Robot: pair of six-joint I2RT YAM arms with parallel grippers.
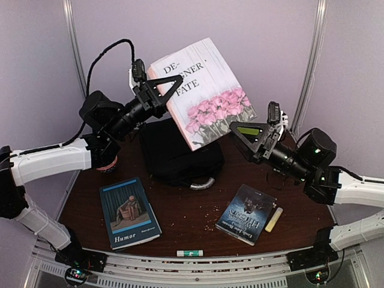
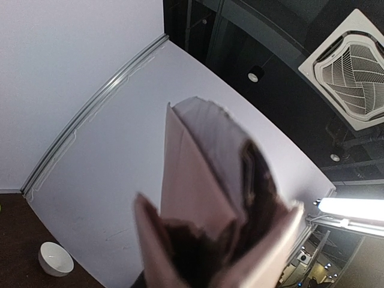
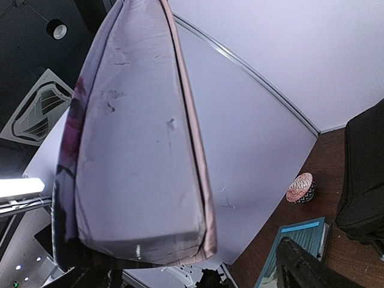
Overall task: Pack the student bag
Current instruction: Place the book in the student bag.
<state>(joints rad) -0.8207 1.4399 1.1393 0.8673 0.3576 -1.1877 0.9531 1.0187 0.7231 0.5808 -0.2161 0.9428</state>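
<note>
The left claw [image 1: 169, 89] is clenching an edge of the rose-covered book [image 1: 207, 90], bearing its weight, with the right claw open beside it; the student bag [image 1: 174, 155] is lying on the counter [image 1: 192, 223] below them, presumably awaiting it.

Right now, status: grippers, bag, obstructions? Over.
Left gripper shut on rose book, held above student bag; right gripper open, empty. Bag opening not visible. Nothing between book and bag.

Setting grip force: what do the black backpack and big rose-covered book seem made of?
The black soft backpack looks like matte fabric: it slumps and creases without shine. The large white book with pink roses seems paper: a page block, with a smooth printed card cover, perhaps faintly glossy.
</note>
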